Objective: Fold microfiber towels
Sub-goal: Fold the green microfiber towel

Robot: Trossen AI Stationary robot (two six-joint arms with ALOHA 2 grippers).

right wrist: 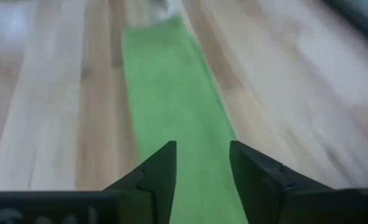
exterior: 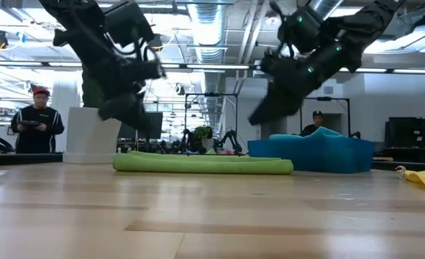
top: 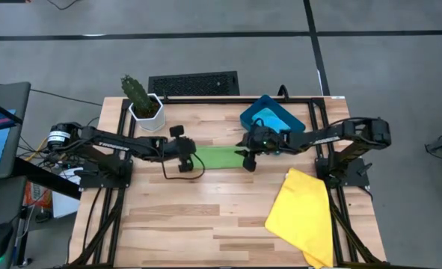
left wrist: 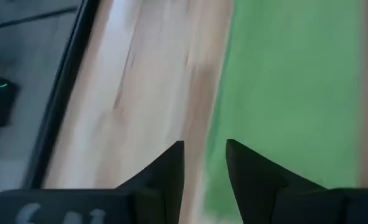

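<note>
A green microfiber towel (top: 217, 157), folded into a long narrow strip, lies flat on the wooden table (top: 176, 224) between my two grippers. My left gripper (top: 185, 164) hovers over its left end, open, with the towel's edge (left wrist: 283, 93) showing beyond the empty fingers. My right gripper (top: 249, 160) hovers over the right end, also open, and the strip (right wrist: 171, 106) runs away from it. In the low view both grippers (exterior: 136, 119) (exterior: 259, 115) hang clear above the towel (exterior: 201, 164). A larger yellow towel (top: 303, 213) lies mostly flat at the table's near right.
A teal bin (top: 271, 116) stands at the far right, just behind my right arm. A cactus in a white pot (top: 142, 104) stands at the far left. Bare wood spreads across the near half of the table. People show in the room beyond (exterior: 36, 119).
</note>
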